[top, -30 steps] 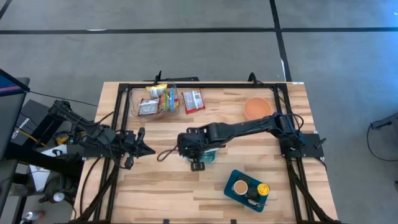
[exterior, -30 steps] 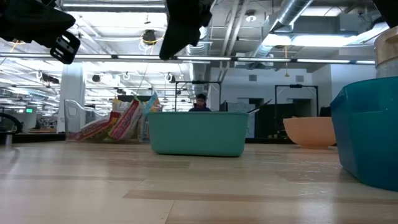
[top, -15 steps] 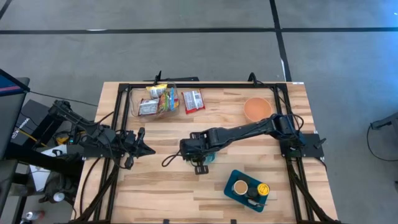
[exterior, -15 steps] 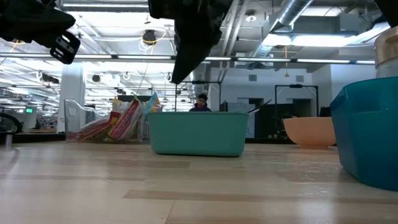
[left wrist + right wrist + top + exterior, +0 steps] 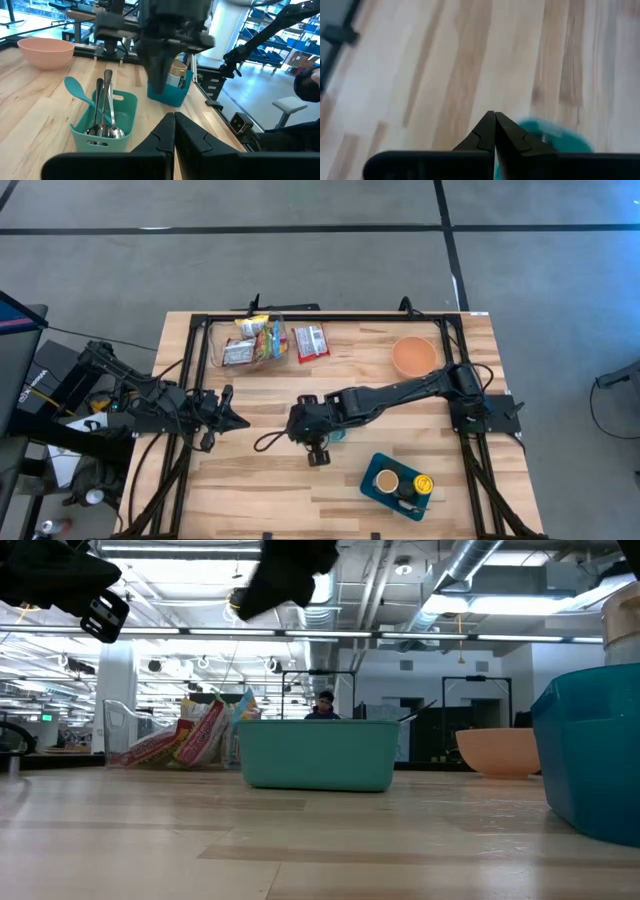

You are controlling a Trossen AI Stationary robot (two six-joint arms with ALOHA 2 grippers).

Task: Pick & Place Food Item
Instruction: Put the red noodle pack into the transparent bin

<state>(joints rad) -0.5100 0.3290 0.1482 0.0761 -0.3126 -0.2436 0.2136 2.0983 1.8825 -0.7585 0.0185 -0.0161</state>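
Here, the right gripper (image 5: 302,423) hangs empty with fingers pressed together, above the teal plastic cutlery caddy (image 5: 105,118). The colourful snack packets (image 5: 254,340) lie well beyond it. Nearby, the left gripper (image 5: 238,421) waits, closed and empty.

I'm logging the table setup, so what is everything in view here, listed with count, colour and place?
Snack packets: several, mixed colours, clear bin at the table's far left.
Red packet: one, on the wood beside that bin.
Bowl: one, peach, far right.
Teal utensil caddy: one, centre, holding metal cutlery and a teal spoon.
Blue tub: one, near right, holding jars.
Person: one, far behind the table.
Left claw: shut, empty, at the left edge.
Right claw: shut, empty, above the caddy.
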